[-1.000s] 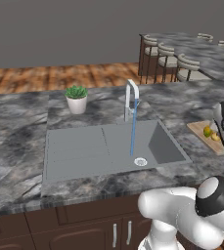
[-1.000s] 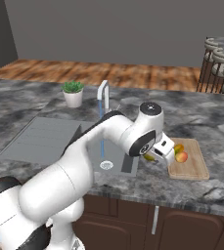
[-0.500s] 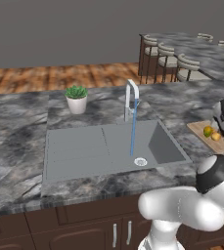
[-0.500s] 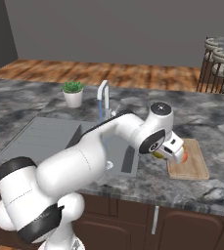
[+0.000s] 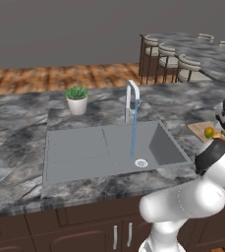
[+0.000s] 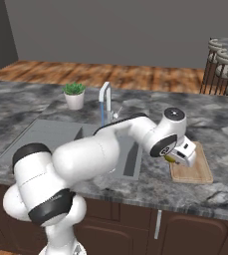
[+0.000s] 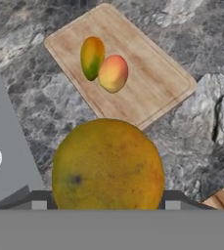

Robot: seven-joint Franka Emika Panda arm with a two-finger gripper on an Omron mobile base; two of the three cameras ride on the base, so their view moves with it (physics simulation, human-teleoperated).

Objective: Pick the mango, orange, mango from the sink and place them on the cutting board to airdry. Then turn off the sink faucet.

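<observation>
Left base view: the sink (image 5: 84, 152) is sitting recessed in the dark marbled surface (image 5: 15, 123), its ribbed drainboard on the left and the small round white drain (image 5: 141, 163) on the right. The sink faucet (image 5: 131, 98) is standing at the back rim, and a thin blue stream of water (image 5: 133, 130) is falling from its spout into the basin. A potted plant (image 5: 76, 100) is standing on the surface behind the sink. At the right edge a corner of the cutting board (image 5: 200, 129) is showing, with a yellowish fruit on it, partly hidden by the arm.

Right base view: the arm is reaching across the sink (image 6: 41, 134) toward the cutting board (image 6: 197, 172), which is lying on the surface just right of the basin. The end effector (image 6: 177, 158) is hanging over the board's left edge with something yellowish tucked under it. The sink faucet (image 6: 104, 99) is running water.

Hand view: the end effector (image 7: 106, 202) is gripping a large roundish olive-yellow orange (image 7: 107, 163) between its fingers, jaws partway apart around it. Beyond, the cutting board (image 7: 152, 83) is carrying two fruits touching each other: a green-and-orange mango (image 7: 92, 57) and another mango (image 7: 113, 73) beside it. A corner of the sink (image 7: 1, 141) is showing at the left.
</observation>
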